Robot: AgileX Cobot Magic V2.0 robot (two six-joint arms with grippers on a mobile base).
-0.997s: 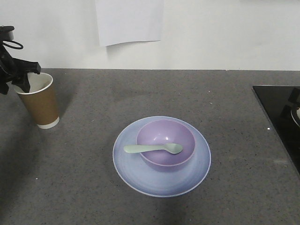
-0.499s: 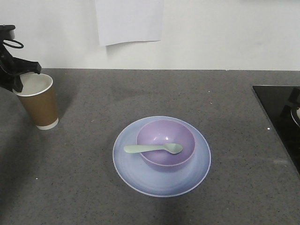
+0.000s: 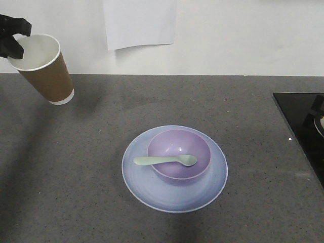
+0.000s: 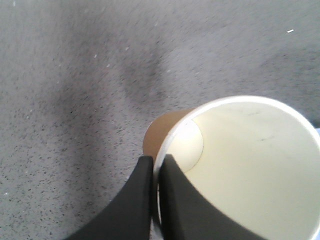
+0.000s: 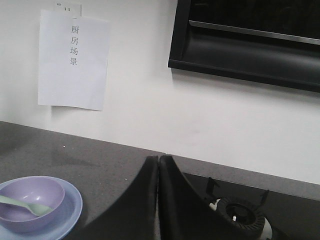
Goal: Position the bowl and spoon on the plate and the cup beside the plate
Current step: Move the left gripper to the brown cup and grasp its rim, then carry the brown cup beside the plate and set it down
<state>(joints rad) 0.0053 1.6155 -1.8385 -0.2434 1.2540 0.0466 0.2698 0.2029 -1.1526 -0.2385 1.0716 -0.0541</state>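
- The left gripper (image 4: 156, 200) is clamped on the rim of the cup (image 3: 41, 68): in the left wrist view 1 dark finger (image 4: 137, 200) sits outside the wall and the other inside, with the white rim pinched between them.
- In the front view the cup hangs off the tabletop (image 3: 152, 101) at the far left, tilted so that its open mouth leans toward the upper left and its white base band points down to the right.
- The cup's inside is white and looks empty; its brown wall shows only as a sliver in the left wrist view.
- The plate (image 3: 174, 195) lies flat on the grey speckled tabletop near the middle, well apart from the cup.
- The bowl (image 3: 178, 152) stands upright on the plate, a little toward the plate's far side.
- The spoon (image 3: 164, 160) lies across the bowl, its scoop inside toward the right and its handle reaching out over the bowl's left rim above the plate.
- The right gripper (image 5: 158, 200) has its 2 fingers pressed together with nothing between them; it is raised, facing the wall.
- From the right wrist view the plate, bowl and spoon sit at the lower left, and a stove burner (image 5: 244, 212) sits at the lower right.
- A sheet of paper (image 5: 73, 60) with printed characters is fixed to the white wall behind the tabletop.
- A black cooktop (image 3: 304, 126) lies at the right edge of the tabletop in the front view.
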